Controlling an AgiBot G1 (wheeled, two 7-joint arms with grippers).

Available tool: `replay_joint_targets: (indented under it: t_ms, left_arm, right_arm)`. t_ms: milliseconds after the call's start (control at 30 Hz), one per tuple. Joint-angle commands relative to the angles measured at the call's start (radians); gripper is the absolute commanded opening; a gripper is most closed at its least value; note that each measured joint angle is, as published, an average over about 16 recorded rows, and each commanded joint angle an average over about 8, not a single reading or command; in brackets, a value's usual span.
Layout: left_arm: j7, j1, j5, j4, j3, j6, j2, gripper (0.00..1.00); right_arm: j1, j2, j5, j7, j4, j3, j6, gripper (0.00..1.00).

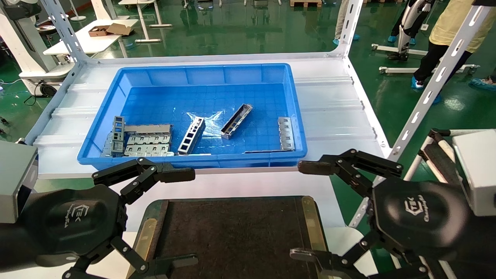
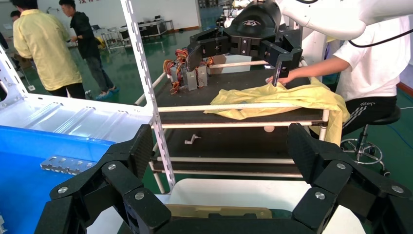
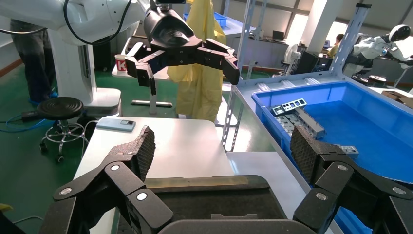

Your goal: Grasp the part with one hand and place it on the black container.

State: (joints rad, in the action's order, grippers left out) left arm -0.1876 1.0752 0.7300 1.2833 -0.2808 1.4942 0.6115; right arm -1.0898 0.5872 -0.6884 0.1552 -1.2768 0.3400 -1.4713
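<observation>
The part (image 1: 236,121), a narrow silver-grey channel strip, lies at an angle on the floor of the blue bin (image 1: 97,131), right of centre. The black container (image 1: 232,232) is a flat black tray with brass strips, at the near edge between both arms; it also shows in the right wrist view (image 3: 219,200). My left gripper (image 1: 188,217) is open and empty over the tray's left side. My right gripper (image 1: 302,211) is open and empty over its right side. Both wrist views show wide empty jaws, left (image 2: 221,146) and right (image 3: 224,146).
In the bin lie a ladder-like grey frame (image 1: 191,135), a stack of flat plates (image 1: 149,144) at the left and another plate (image 1: 286,133) at the right. White slotted shelf posts (image 1: 430,85) rise at the corners. A person sits beyond a cart (image 2: 234,117).
</observation>
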Motion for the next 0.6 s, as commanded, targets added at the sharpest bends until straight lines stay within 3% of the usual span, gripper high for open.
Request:
replay_joint_targets:
  t_ms: [33, 600]
  left_arm:
    - [0.0, 0.0, 0.0, 0.0, 0.0, 0.0, 0.0, 1.0]
    - [0.0, 0.0, 0.0, 0.0, 0.0, 0.0, 0.0, 1.0]
  right_arm:
    - [0.0, 0.0, 0.0, 0.0, 0.0, 0.0, 0.0, 1.0]
    - [0.0, 0.0, 0.0, 0.0, 0.0, 0.0, 0.0, 1.0]
